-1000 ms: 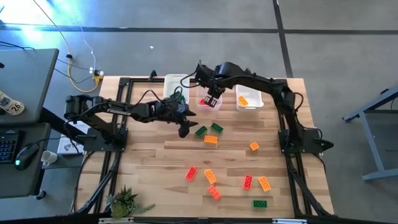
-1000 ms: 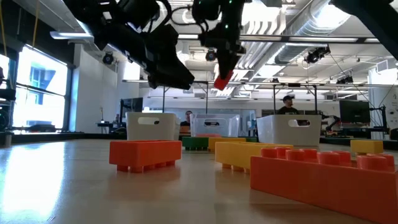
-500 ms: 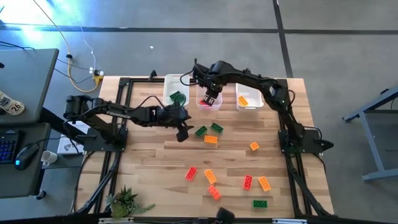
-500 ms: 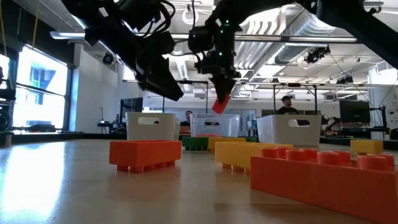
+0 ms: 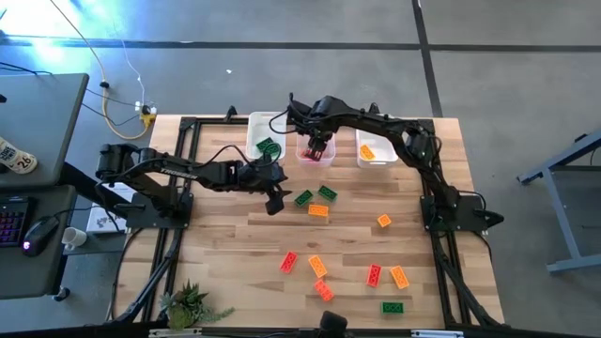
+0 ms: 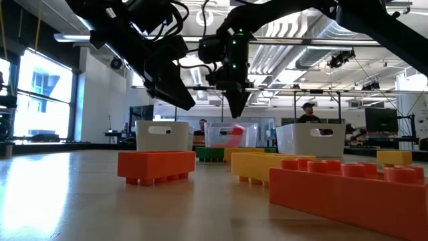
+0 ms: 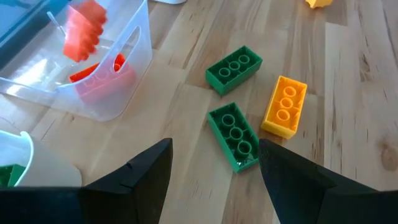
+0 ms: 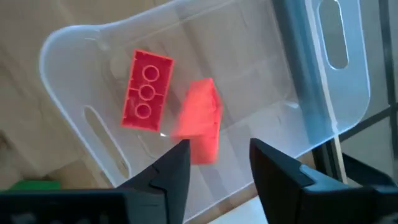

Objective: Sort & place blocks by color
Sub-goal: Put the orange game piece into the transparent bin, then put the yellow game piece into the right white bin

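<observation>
right gripper (image 6: 235, 110) hanging just above middle clear bin (image 6: 231, 134), red block (image 6: 231, 132) directly beneath its fingertips, inside bin

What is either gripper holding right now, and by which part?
Nothing. The right gripper is open above the middle bin, and a blurred red block, apart from its fingers, is dropping in. The left gripper hangs open over bare table beside two green blocks.

Above the clear plastic middle bin (image 5: 315, 150) the right gripper (image 5: 315, 146) blocks the way, while the bare wooden table (image 5: 235, 253) near the left arm's side leaves free passage beside the scattered small plastic bricks (image 5: 316, 266).
</observation>
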